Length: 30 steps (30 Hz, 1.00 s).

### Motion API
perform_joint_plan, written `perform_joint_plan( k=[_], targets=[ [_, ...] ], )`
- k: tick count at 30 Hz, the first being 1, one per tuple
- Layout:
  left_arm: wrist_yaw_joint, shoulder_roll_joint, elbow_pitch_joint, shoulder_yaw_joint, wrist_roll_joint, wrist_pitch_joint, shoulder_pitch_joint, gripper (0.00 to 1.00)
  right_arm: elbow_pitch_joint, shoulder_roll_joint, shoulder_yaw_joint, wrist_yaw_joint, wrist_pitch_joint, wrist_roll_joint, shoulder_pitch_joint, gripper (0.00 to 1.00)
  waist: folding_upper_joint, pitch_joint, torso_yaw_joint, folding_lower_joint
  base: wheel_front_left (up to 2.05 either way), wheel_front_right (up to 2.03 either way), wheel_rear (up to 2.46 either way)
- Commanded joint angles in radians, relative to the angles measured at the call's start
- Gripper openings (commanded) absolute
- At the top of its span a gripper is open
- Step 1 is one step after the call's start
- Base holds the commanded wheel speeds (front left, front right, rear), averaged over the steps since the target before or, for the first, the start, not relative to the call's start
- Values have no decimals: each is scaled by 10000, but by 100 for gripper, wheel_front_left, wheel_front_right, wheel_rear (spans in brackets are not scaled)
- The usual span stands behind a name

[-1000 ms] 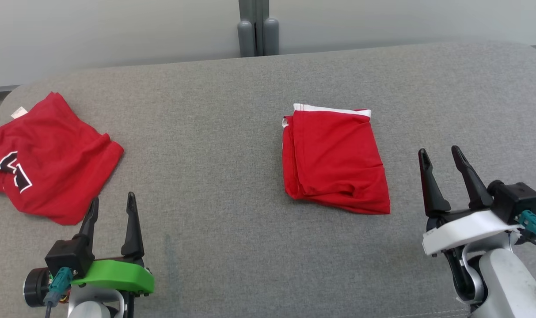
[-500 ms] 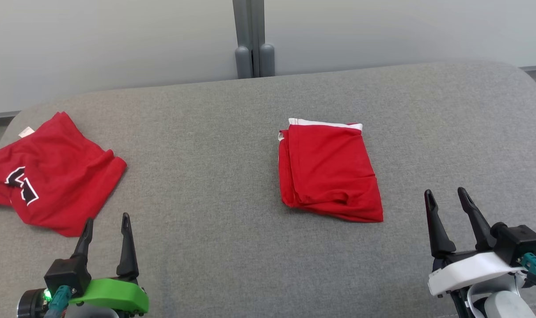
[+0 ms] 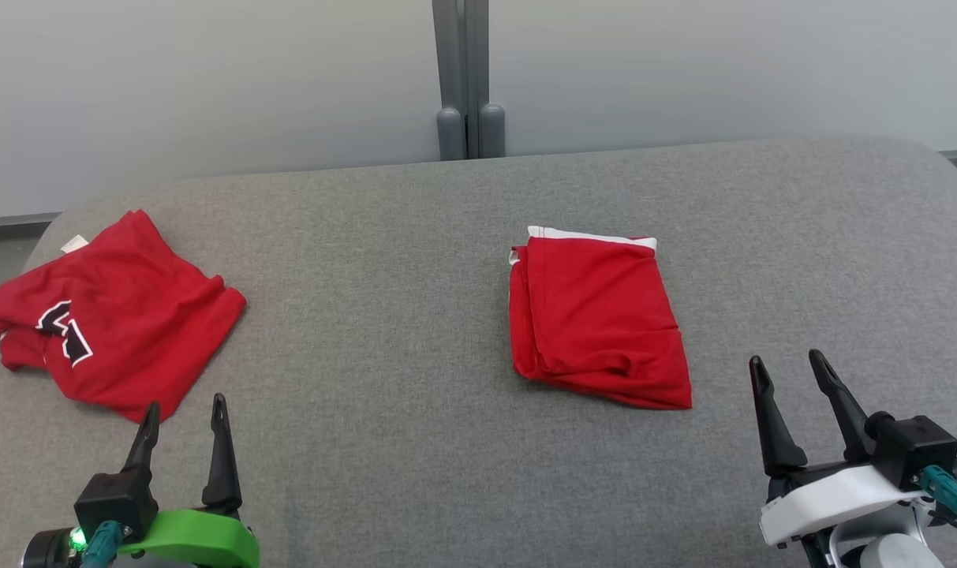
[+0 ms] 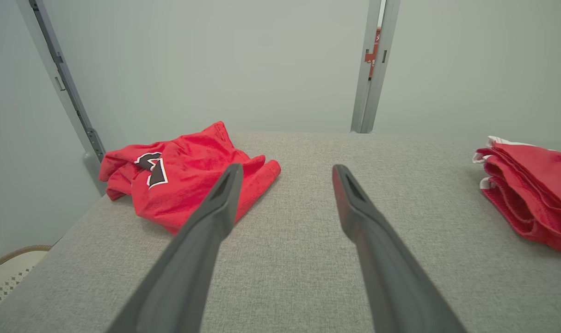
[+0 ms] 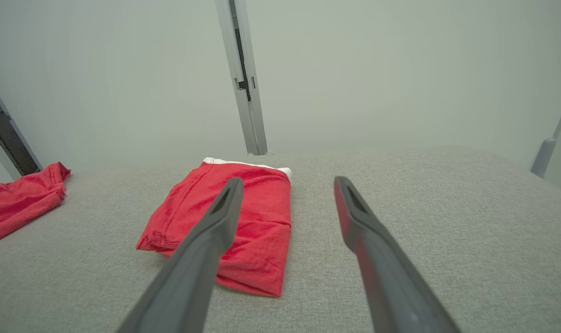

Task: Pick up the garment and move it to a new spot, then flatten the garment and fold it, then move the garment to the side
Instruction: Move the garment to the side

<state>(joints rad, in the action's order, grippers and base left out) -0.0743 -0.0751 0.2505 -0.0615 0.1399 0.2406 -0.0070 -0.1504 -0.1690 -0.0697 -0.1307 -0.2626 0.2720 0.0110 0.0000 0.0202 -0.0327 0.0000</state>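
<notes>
We see the left gripper [image 3: 186, 402] and right gripper [image 3: 785, 358] spread apart, empty. The folded red cloth garment [image 3: 596, 323] lies at the right gripper's 10 o'clock; we judge folding done and the side move next.

Looked down from behind left gripper [image 3: 186, 402] and right gripper [image 3: 785, 358]; skimmed low along their fingers [image 4: 201, 240], sharing the folded garment [image 3: 596, 315] ahead.

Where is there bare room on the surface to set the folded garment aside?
Widest free patch: the surface between the crumpled shirt and the folded garment. Also bare: the right end, past the folded garment and beyond the right gripper. Crowded: the left end, where the crumpled shirt lies just ahead of the left gripper.
</notes>
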Motion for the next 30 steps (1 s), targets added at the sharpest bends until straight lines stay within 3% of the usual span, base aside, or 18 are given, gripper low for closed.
perform_joint_plan(
  k=[1,30],
  targets=[
    [61,-76,-92,27,40,-37,166,100,0,-30,34,-3,-32,-95,82,100,0,8,-17,0,0,0,0],
    [114,-211,-780,329,415,-699,392,100,226,127,91,-3,328,-277,122,100,0,-83,-65,0,0,0,0]
  ],
)
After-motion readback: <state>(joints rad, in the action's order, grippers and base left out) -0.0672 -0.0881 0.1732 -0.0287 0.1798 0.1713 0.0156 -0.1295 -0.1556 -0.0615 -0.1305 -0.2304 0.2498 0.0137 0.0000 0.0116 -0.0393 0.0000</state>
